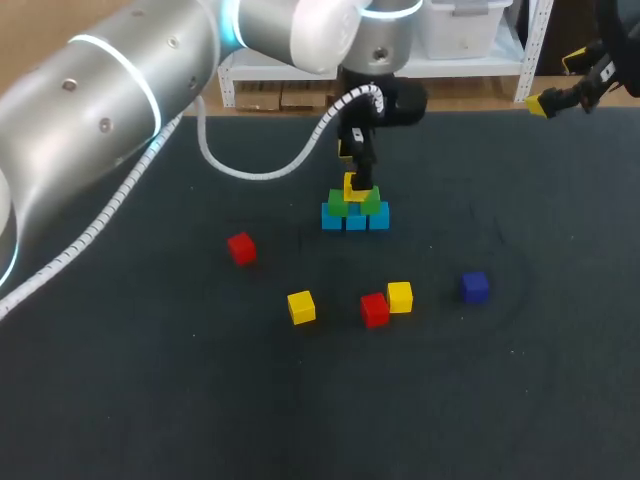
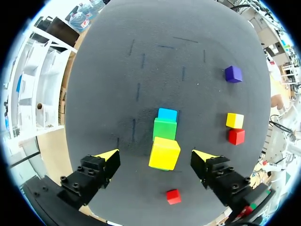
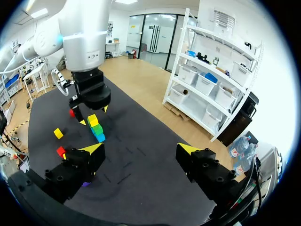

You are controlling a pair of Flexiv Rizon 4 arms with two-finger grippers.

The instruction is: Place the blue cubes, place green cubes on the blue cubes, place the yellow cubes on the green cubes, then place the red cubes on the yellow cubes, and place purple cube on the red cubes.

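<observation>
A stack stands mid-table: a row of blue cubes (image 1: pixel 355 218), green cubes (image 1: pixel 340 204) on them, and one yellow cube (image 1: pixel 354 189) on top. My left gripper (image 1: pixel 360 170) hangs straight over the stack. In the left wrist view it (image 2: pixel 156 158) is open, and the yellow cube (image 2: pixel 164 153) lies between its fingers without touching either. Loose on the mat are a red cube (image 1: pixel 241 247), a yellow cube (image 1: pixel 301 307), a red cube (image 1: pixel 375 309), a yellow cube (image 1: pixel 400 297) and the purple cube (image 1: pixel 474 287). My right gripper (image 3: pixel 140 149) is open and empty, far off at the back right (image 1: pixel 548 103).
The dark mat (image 1: pixel 150 400) covers the table. My left arm's thick silver link (image 1: pixel 110 110) and its white cable (image 1: pixel 250 170) cross the back left above the mat. The loose cubes lie in a band in front of the stack.
</observation>
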